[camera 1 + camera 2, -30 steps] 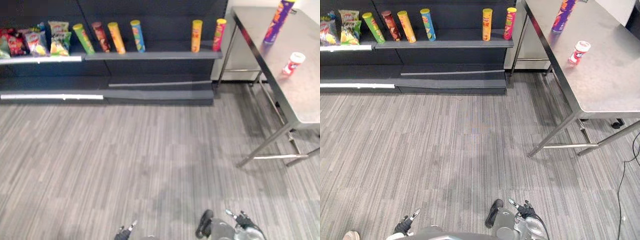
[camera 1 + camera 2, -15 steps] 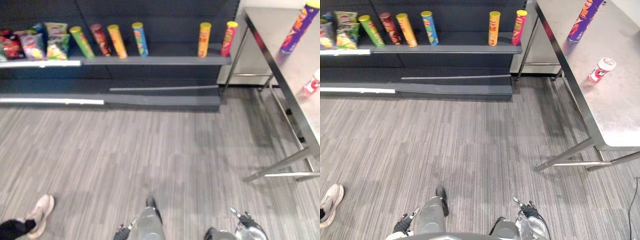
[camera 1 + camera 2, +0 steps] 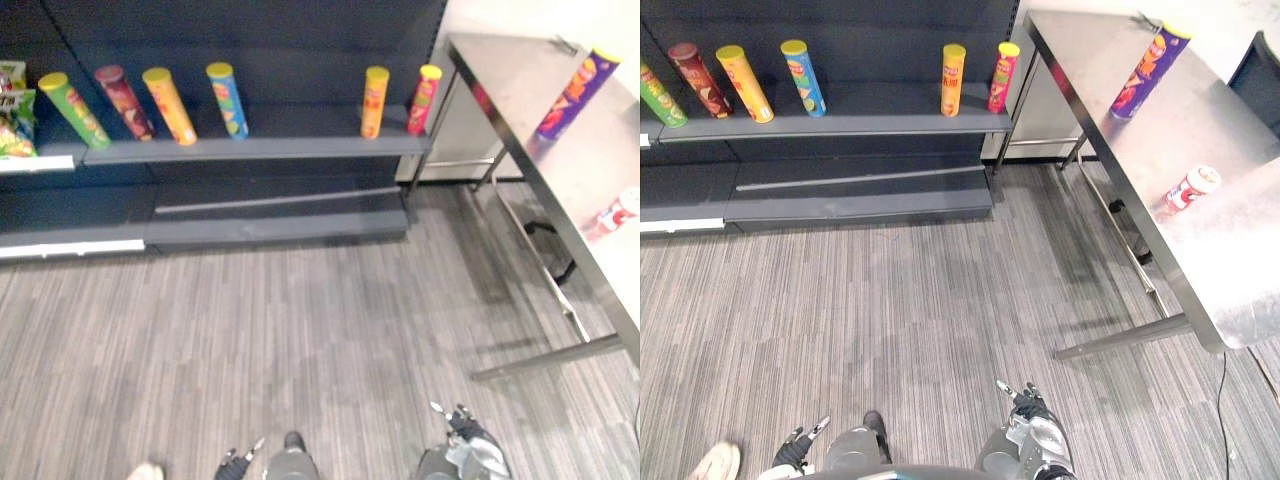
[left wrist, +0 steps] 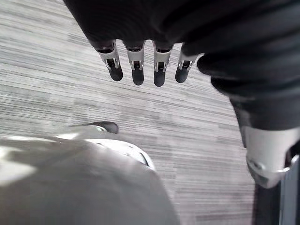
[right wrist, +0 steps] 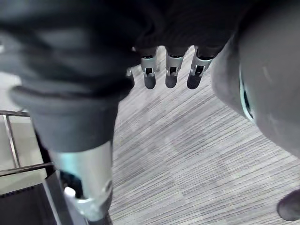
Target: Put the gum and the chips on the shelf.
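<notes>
Right eye view: approach stage, nothing picked up yet.
Purple chips can upright at upper right on table; gum bottle apart from it, toward right edge. Shelf at upper left. Left robot hand and right robot hand low, fingers straight, empty. Next, likely: turn toward table, reach for either item.

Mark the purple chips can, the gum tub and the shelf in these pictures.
purple chips can (image 3: 1143, 72), right eye view, middle of the can's side.
gum tub (image 3: 1188, 188), right eye view, middle of its red-and-white body.
shelf (image 3: 880, 103), right eye view, a bare stretch of the top board.
</notes>
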